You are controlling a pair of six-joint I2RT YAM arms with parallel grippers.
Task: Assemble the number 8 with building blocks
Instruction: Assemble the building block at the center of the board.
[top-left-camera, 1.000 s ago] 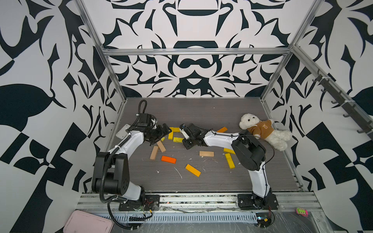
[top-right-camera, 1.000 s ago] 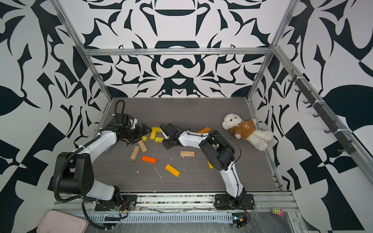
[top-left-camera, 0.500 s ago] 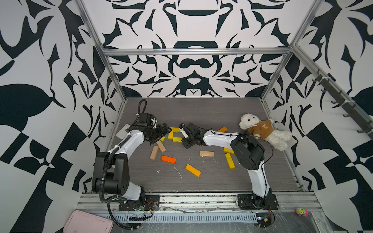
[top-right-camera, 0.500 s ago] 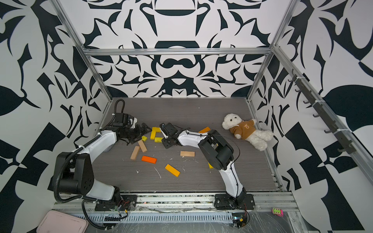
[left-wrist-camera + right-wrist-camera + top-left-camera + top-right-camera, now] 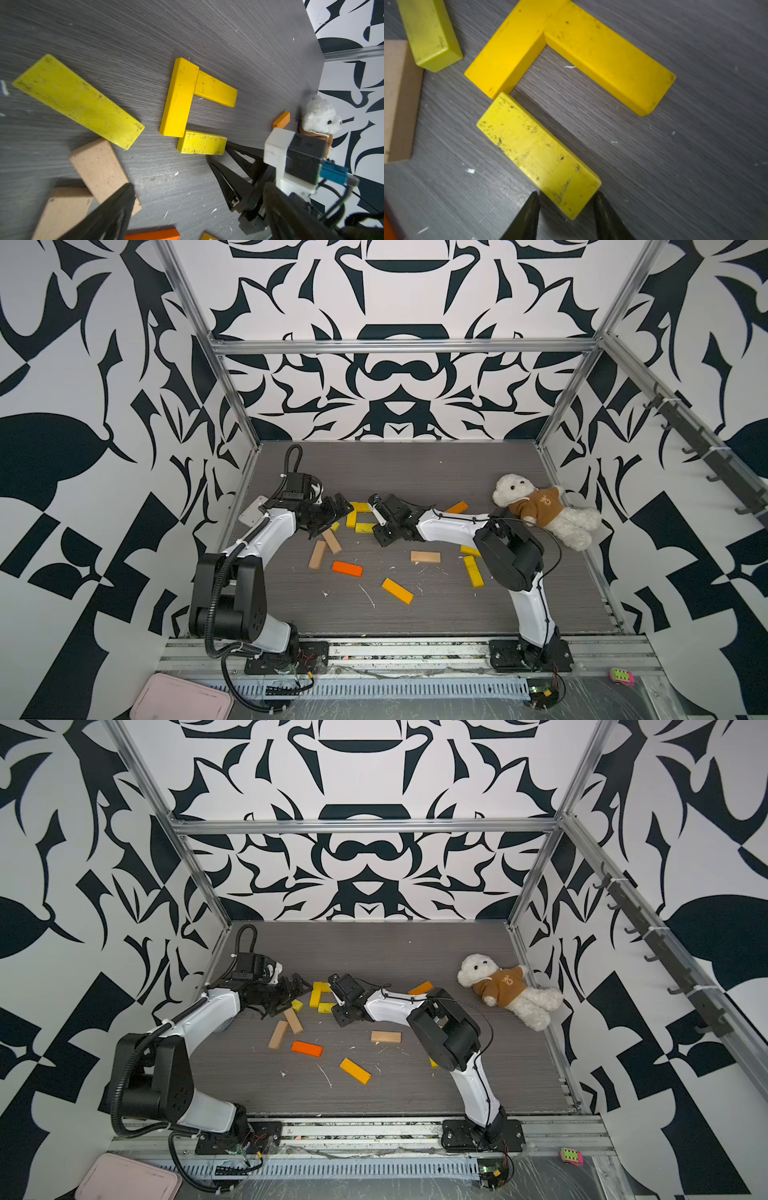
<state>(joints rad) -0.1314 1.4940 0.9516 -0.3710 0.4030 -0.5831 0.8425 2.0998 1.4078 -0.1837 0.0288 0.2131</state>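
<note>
The right gripper had its jaws a little apart around the end of a speckled yellow block. The left gripper had its jaws wide apart.

Tabletop: you have a matt grey wood-grain surface, scuffed and flecked with white crumbs.
Lime-yellow block: painted wood with a dull sheen, the paint pitted with dark specks.
The two deeper yellow blocks beside it: smoother, cleaner paint, slightly glossy.
Tan blocks: bare wood, matt.
Right gripper: your fingers read as matt black plastic.
Teddy bear, far right: fluffy white plush, brown cloth top.
Frame rail: brushed metal.
</note>
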